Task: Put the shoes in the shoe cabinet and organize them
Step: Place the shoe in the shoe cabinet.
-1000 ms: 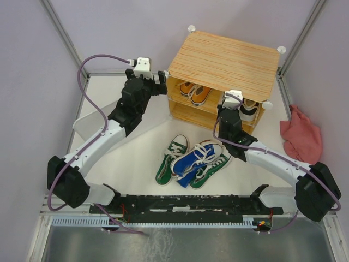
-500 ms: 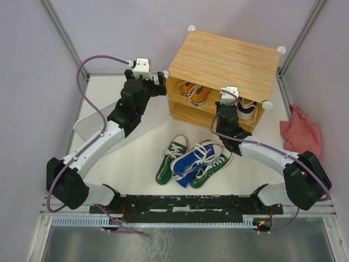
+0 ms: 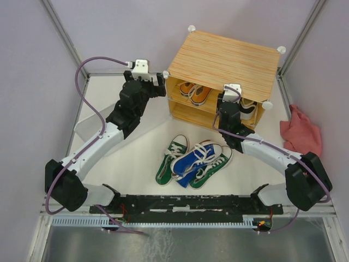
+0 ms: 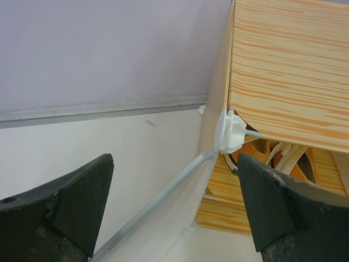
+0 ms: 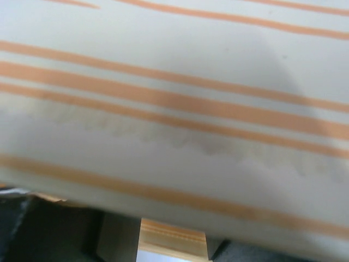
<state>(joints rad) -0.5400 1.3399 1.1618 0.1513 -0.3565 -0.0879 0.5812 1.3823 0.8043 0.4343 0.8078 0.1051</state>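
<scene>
Two orange sneakers (image 3: 195, 91) and a black sneaker (image 3: 248, 109) sit inside the shoe cabinet (image 3: 226, 60) at upper centre, green sneakers (image 3: 171, 159) and blue sneakers (image 3: 193, 159) await stowing on the table (image 3: 136, 158), left jaws stand wide and empty, and right jaws are part open and empty.

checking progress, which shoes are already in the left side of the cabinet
The orange shoes; the green shoes and blue shoes lie out on the table.

Lavender walls (image 3: 120, 27), white tabletop (image 3: 139, 155)
</scene>
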